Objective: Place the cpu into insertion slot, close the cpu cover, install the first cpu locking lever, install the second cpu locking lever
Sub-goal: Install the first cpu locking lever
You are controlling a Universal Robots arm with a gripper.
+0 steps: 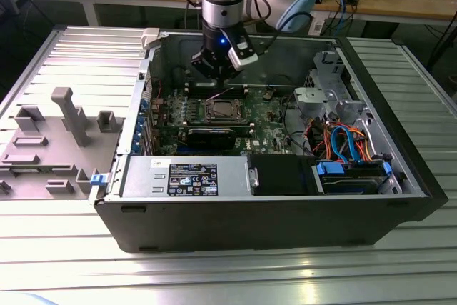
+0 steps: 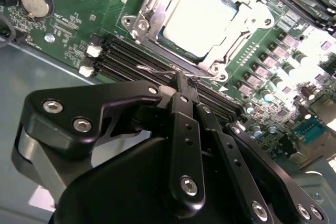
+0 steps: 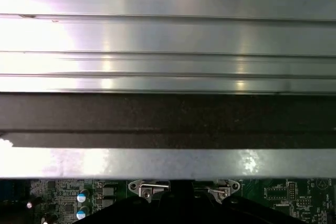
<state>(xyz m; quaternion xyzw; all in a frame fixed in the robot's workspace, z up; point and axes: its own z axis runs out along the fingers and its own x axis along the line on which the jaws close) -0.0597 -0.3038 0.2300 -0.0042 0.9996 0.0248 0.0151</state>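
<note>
Pincer fingers are together, tips near a thin wire lever beside the socket; they hold nothing. Second wrist view shows cpu seated in the insertion slot, cpu cover down around it. Exterior view: pincer inside the PC case, arm blocks board's rear. Grey fixture sits on the desk.

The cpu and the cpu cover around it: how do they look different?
The cpu is a plain, flat, pale grey square; the cpu cover is a shiny, stamped metal frame with a square hole. The cpu sits inside the opening; the cover lies closed around its edges. Both are square, metallic and flat on the board.
</note>
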